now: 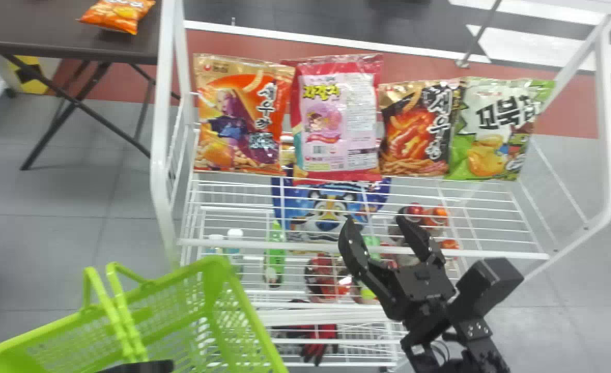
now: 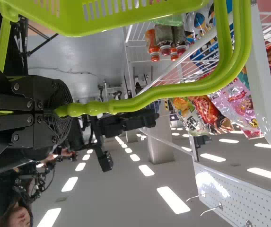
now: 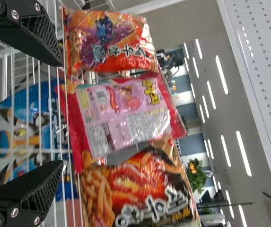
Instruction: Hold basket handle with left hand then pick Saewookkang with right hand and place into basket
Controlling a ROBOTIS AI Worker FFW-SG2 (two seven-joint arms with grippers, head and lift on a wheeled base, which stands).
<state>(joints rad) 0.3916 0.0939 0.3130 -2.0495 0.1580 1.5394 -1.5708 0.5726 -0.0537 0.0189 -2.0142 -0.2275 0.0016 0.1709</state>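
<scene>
The left gripper (image 2: pixel 56 111) pinches the handle (image 2: pixel 173 91), I guess so the basket (image 1: pixel 216 282) can't drop. The right gripper (image 1: pixel 375 226) is spread wide, probably to grab the orange Saewookkang (image 1: pixel 243 122), standing leftmost on the white rack (image 1: pixel 264 244).

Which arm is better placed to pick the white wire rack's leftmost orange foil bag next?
Probably the right: its black gripper is open and empty, facing the rack; the left gripper holds the green plastic basket handle.
</scene>
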